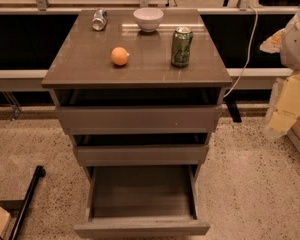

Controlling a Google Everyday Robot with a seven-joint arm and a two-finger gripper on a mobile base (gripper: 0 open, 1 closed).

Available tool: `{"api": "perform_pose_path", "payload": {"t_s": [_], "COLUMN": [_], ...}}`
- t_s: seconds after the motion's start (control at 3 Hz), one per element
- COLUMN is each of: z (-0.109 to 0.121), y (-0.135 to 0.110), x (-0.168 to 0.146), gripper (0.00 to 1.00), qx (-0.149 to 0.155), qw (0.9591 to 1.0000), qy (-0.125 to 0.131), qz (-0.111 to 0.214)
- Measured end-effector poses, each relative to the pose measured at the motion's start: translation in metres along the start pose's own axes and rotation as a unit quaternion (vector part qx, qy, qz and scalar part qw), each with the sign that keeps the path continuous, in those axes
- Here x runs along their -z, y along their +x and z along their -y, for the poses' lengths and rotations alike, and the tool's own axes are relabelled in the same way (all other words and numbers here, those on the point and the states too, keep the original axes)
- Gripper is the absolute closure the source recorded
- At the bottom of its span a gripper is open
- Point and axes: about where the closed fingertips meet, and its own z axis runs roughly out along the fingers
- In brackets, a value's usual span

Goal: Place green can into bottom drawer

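Note:
The green can [182, 46] stands upright on the right side of the grey-brown cabinet top [80, 64]. It has pale markings and a silver top. The bottom drawer [142, 228] is pulled far out toward me, and its tray shows nothing inside. My gripper is in view. A pale rounded shape [296, 36] at the right edge may be part of my arm.
An orange fruit [120, 56] lies left of the can. A white bowl [148, 19] and a silver-grey crushed can [99, 20] sit at the back of the top. The two upper drawers [140, 118] are slightly open. The yellowish fingers of my gripper are at the right, and a black pole [27, 201] lies at the lower left.

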Motion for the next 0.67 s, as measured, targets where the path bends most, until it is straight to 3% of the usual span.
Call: {"api": "perform_pose_path", "payload": {"t_s": [0.33, 0.67], "z": [0.000, 0.019], "y": [0.000, -0.009], "x": [0.000, -0.010], "gripper": [0.00, 0.00], "qx": [0.000, -0.014], "qw": [1.0000, 0.9992], "qy": [0.000, 0.008], "qz": [0.000, 0.037]}}
